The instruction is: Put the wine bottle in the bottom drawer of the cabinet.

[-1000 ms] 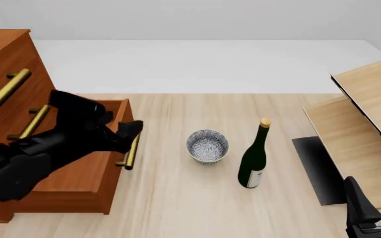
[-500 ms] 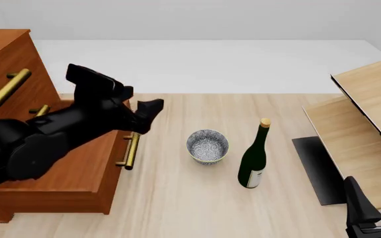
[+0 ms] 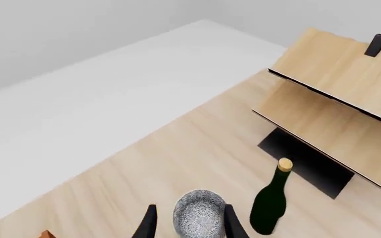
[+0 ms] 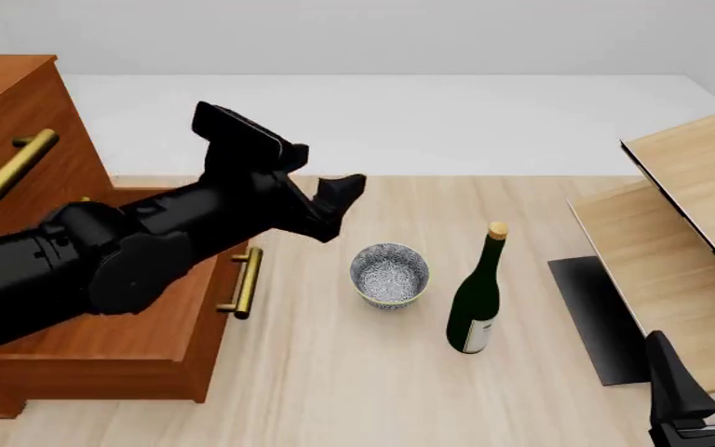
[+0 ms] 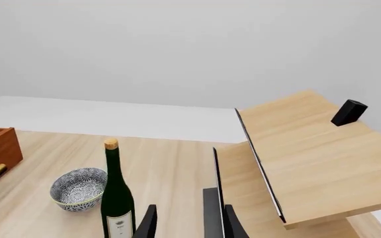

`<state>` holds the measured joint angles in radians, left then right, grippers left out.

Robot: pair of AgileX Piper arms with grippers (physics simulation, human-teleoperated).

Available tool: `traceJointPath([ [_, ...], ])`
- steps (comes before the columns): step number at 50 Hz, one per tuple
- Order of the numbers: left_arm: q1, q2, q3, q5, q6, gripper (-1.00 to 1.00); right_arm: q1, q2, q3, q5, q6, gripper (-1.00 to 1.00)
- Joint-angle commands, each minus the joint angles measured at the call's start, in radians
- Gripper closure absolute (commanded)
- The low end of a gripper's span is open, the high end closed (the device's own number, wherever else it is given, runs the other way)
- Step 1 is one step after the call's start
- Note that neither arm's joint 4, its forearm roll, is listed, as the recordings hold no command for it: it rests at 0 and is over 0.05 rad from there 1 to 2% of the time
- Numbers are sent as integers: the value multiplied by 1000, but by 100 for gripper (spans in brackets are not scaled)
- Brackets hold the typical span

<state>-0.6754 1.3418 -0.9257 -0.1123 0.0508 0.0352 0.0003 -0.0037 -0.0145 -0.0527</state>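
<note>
I see a speckled grey bowl (image 4: 390,274) at centre frame on the table (image 4: 332,372) — pale slanted wood panels (image 4: 693,214) at right, over a dark mat (image 4: 596,317).

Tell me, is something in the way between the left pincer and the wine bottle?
Yes. The speckled bowl sits on the table between the left pincer and the wine bottle.

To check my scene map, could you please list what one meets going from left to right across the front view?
cabinet → bottom drawer → speckled bowl → wine bottle → dark mat → pale wooden furniture
</note>
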Motion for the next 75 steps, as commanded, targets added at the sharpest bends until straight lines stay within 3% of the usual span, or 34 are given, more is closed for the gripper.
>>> traceJointPath([
  [1, -47, 58, -43, -26, 17, -100, 2, 0, 0, 0, -1, -100],
  [45, -187, 314, -296, -2, 37, -100, 4, 0, 0, 1, -2, -100],
  [75, -247, 407, -377, -9, 34, -100, 2, 0, 1, 2, 1, -100],
])
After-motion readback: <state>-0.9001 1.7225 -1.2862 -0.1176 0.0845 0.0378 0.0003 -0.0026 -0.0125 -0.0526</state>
